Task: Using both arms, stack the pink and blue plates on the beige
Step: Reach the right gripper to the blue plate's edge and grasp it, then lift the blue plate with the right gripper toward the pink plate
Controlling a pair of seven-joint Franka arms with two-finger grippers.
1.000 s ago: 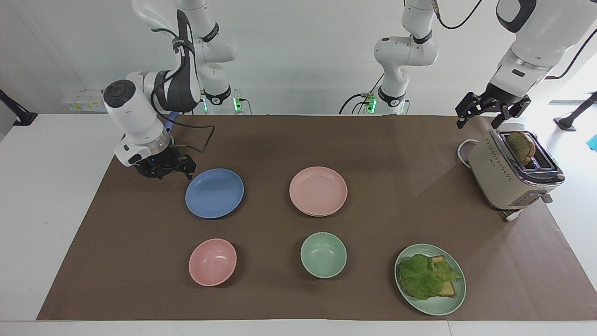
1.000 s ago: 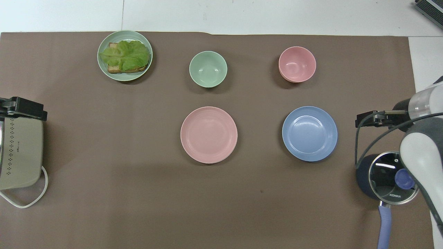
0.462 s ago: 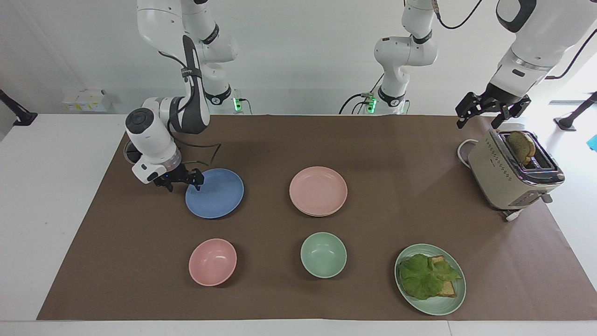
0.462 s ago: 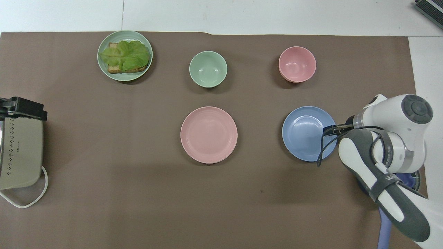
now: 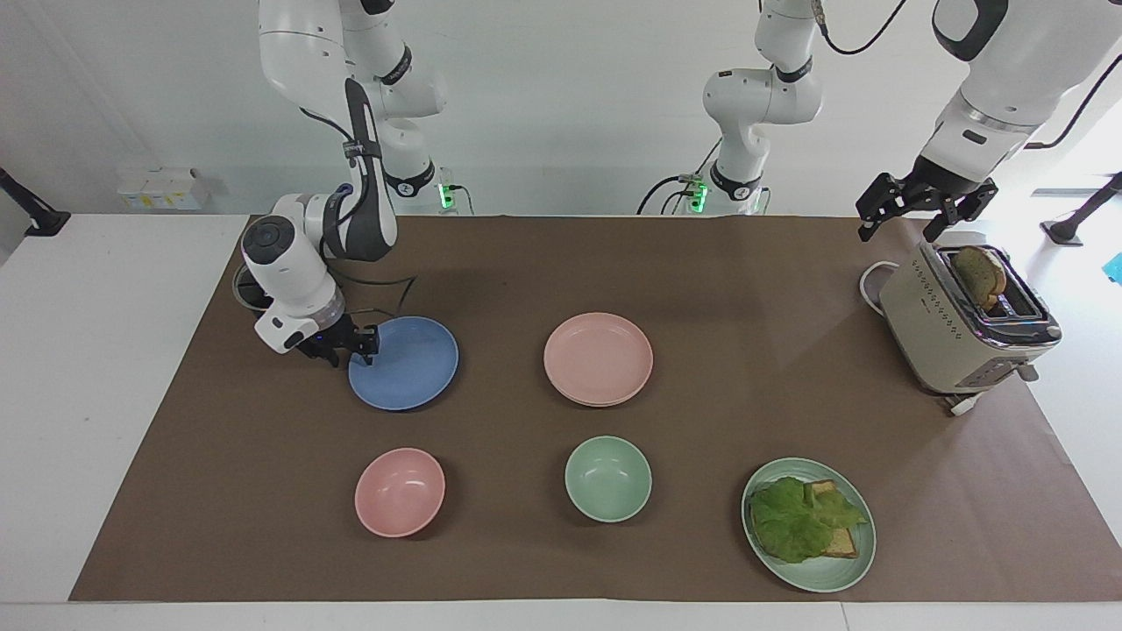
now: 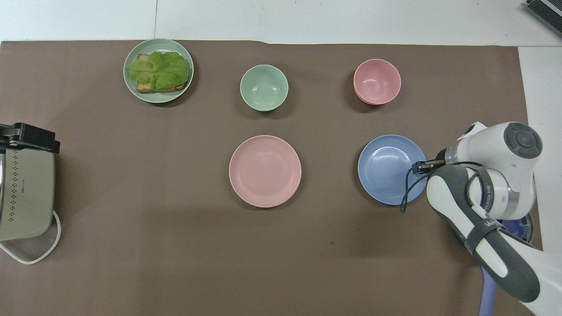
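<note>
The blue plate (image 5: pixel 408 364) (image 6: pixel 388 169) lies flat on the brown mat toward the right arm's end. My right gripper (image 5: pixel 351 346) (image 6: pixel 422 166) is low at the plate's rim on the right arm's side, its jaws still apart astride the rim. The pink plate (image 5: pixel 598 355) (image 6: pixel 265 170) sits at mid-table, with a thin second rim showing beneath it. The beige plate is otherwise hidden. My left gripper (image 5: pixel 919 217) (image 6: pixel 28 137) waits open in the air over the toaster (image 5: pixel 960 329).
The toaster holds a bread slice (image 5: pixel 980 273). A pink bowl (image 5: pixel 400 492), a green bowl (image 5: pixel 607 478) and a green plate with lettuce and toast (image 5: pixel 808 524) lie farther from the robots. A lidded pot (image 6: pixel 524 224) stands under the right arm.
My right arm came almost straight down to the blue plate's rim, and its jaws narrowed. The left arm and all the dishes stayed still.
</note>
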